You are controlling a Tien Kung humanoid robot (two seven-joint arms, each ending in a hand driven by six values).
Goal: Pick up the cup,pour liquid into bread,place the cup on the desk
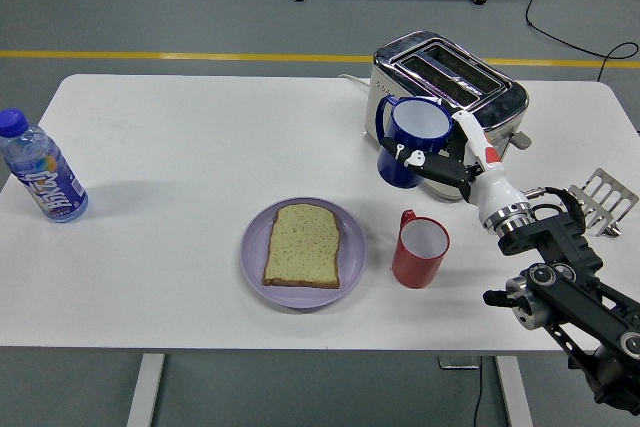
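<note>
My right hand (432,159) is shut on a dark blue cup (410,140) with a white inside, holding it upright in the air in front of the toaster. The cup hangs above and to the right of the slice of bread (303,244), which lies on a purple plate (255,267) near the table's front. A red cup (418,250) stands on the table just right of the plate, below the blue cup. My right arm comes in from the lower right corner. The left arm does not show.
A cream and chrome toaster (445,107) stands behind the blue cup at the back right. A water bottle (41,180) with a blue cap stands at the far left edge. A metal rack (604,197) sits at the table's right edge.
</note>
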